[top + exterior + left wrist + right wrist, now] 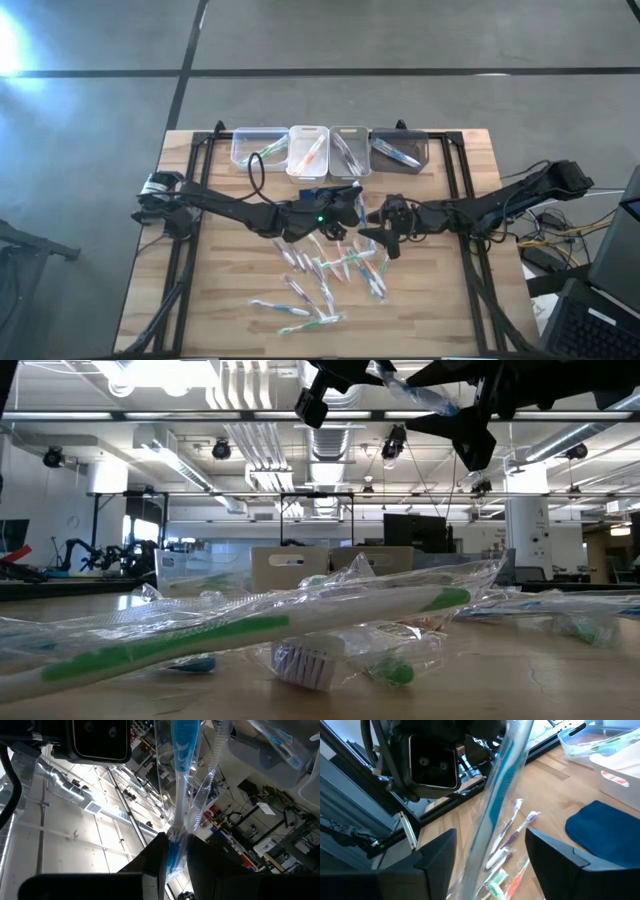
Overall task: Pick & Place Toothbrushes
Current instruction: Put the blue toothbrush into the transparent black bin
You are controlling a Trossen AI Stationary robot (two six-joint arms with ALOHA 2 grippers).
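My left gripper point(350, 206) is above the table's middle, shut on a blue toothbrush point(183, 750) in a clear wrapper. My right gripper point(490, 856) faces it from the right. Its fingers are open on either side of the same wrapped toothbrush point(496, 805), with a gap showing at each side. Both grippers show at the top of the low view, with the wrapper point(418, 394) between them. Several more wrapped toothbrushes point(330, 275) lie flat on the wooden table, nearer the front edge. One of these, a green one point(250, 628), fills the low view. My left gripper pinches the wrapped blue toothbrush between its two fingers at one end of it point(175, 847). The fingers lie about level. The rest of the toothbrush sticks out past the fingertips toward my right gripper, lifted clear of the table, with the wrapper loose around it.
Four small bins point(308, 150) stand in a row at the table's far edge, with toothbrushes inside. A dark blue pad point(605, 827) lies on the table just in front of them. Black frame rails point(190, 200) run along both sides of the table.
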